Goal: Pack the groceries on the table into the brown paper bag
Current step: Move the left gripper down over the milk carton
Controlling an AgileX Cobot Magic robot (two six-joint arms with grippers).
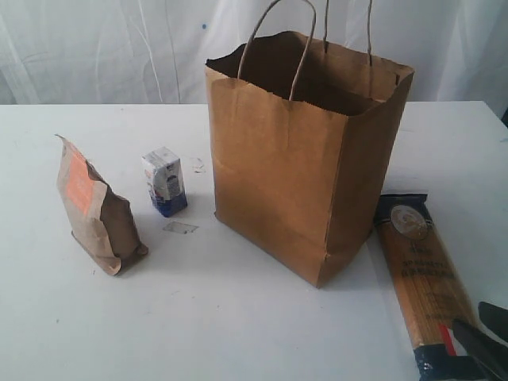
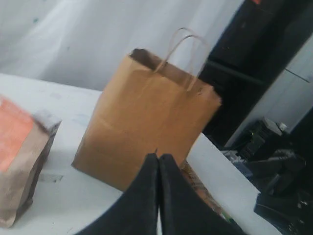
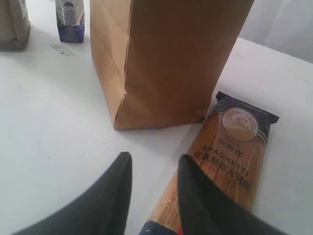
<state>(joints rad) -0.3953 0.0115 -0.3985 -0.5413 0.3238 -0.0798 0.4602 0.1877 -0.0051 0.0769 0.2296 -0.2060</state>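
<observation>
The brown paper bag (image 1: 294, 175) (image 2: 142, 122) (image 3: 166, 54) stands upright and open-topped mid-table. To its left stand a brown orange-labelled pouch (image 1: 99, 210) (image 2: 19, 156) and a small white-blue carton (image 1: 165, 182) (image 3: 70, 19). A long spaghetti packet (image 1: 417, 270) (image 3: 230, 147) lies flat to the bag's right. My right gripper (image 1: 470, 315) (image 3: 154, 156) is open over the packet's near end: one finger hangs above the packet, the other above bare table beside it. My left gripper (image 2: 158, 156) is shut and empty, well back from the bag; the exterior view does not show it.
The white table (image 1: 238, 317) stretches wide around the bag. A small clear scrap (image 1: 180, 228) lies near the carton. White curtain hangs behind. Dark equipment (image 2: 274, 161) stands beyond the table's edge in the left wrist view.
</observation>
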